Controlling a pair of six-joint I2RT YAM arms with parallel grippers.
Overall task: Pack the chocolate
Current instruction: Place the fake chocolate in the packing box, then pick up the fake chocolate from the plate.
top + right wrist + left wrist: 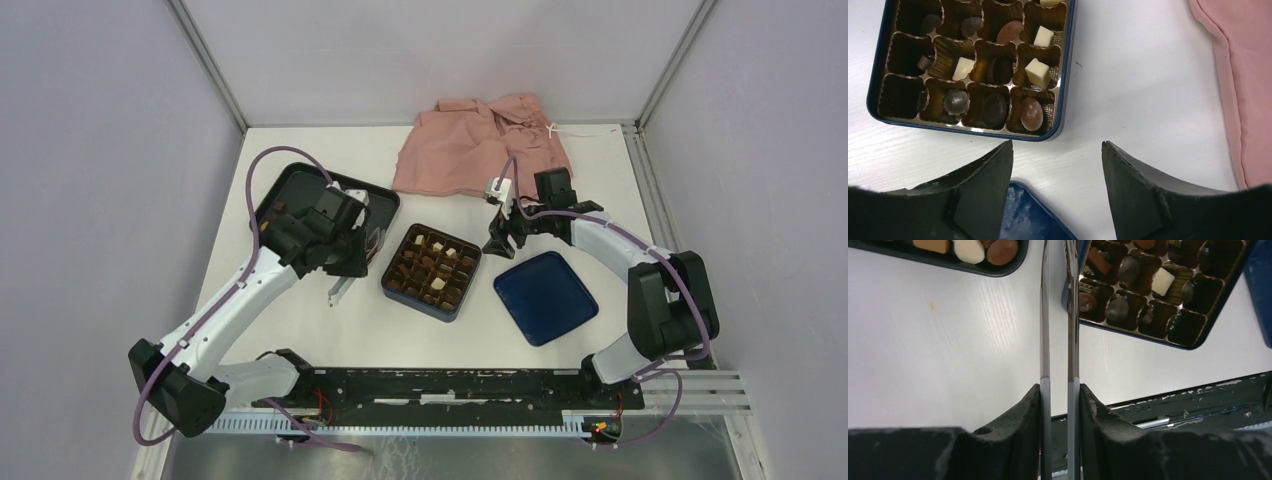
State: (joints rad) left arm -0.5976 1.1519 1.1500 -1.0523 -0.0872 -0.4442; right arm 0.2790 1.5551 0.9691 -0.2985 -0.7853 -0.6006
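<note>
Gripping a pair of thin metal tweezers (1045, 340), the left hand (1060, 396) is clenched on the two blades. They stand slightly apart and run up over the white surface (948, 350), between the black tray (948, 262) and the dark blue box (964, 131); the blade tips fall outside the wrist view. The right hand (1057, 146) hangs released, jaws wide apart and touching nothing, above the surface between the box and a pink cloth (1248, 75), with a corner of the blue lid (1028, 220) showing beneath it. The chocolate (1037, 71) lies in two places: dark, tan and white pieces sit in many of the gold-lined cells of the box at the centre, while a few more pieces rest in the tray at the far left, just beside the left hand
</note>
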